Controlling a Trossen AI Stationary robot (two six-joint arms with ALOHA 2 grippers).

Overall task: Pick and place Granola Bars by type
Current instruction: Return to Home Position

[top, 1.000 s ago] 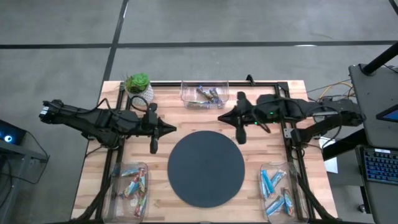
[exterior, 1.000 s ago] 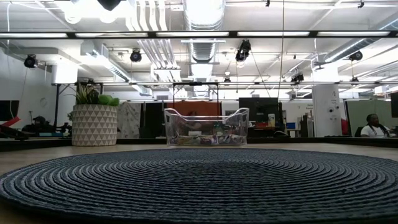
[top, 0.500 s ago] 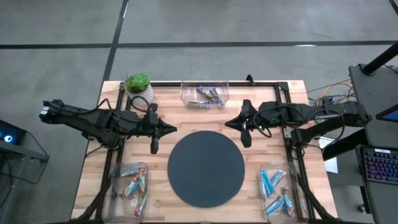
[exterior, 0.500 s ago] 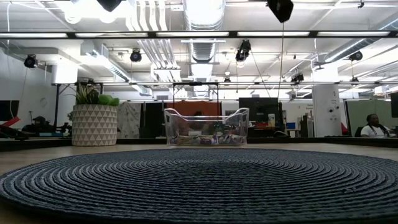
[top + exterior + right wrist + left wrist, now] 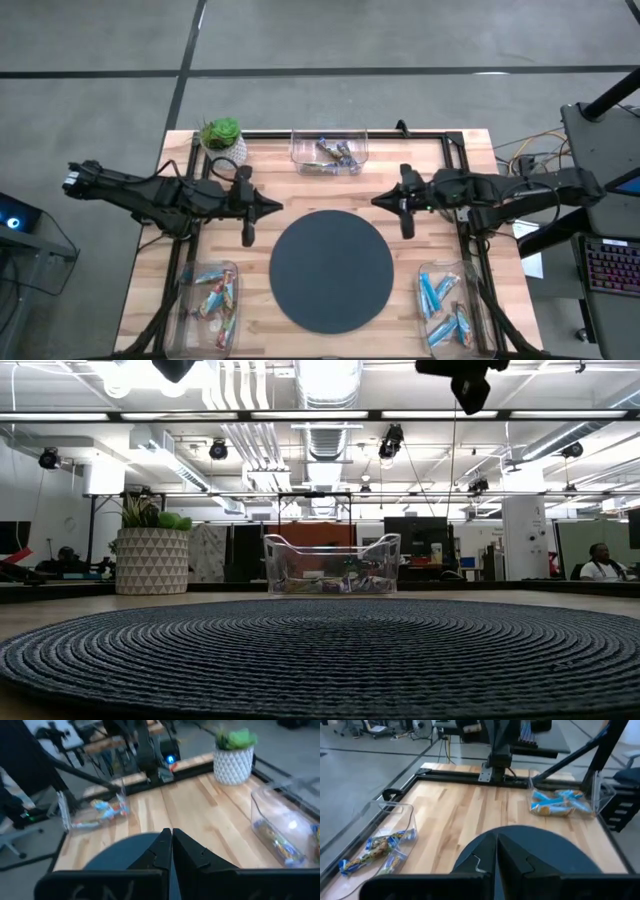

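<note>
The granola bars lie sorted in three clear bins: dark mixed ones in the far bin (image 5: 329, 152), red and green ones in the near-left bin (image 5: 208, 298), and blue ones in the near-right bin (image 5: 445, 303). My left gripper (image 5: 277, 208) hangs shut above the table's left half, pointing toward the middle, with nothing in it. My right gripper (image 5: 378, 200) hangs shut above the right half, facing it, and it too holds nothing. In each wrist view the two fingers meet tip to tip: left gripper (image 5: 496, 847), right gripper (image 5: 170, 842).
A large dark round mat (image 5: 331, 270) lies bare in the table's middle, between and nearer than the two grippers. A potted plant (image 5: 222, 135) stands at the far left corner. Black frame rails (image 5: 420, 136) run along the far and side edges.
My right gripper has drawn back toward the table's right edge and come down, so that it now shows at the top of the low view. It has stayed shut and has rolled a little. My left gripper has kept still.
</note>
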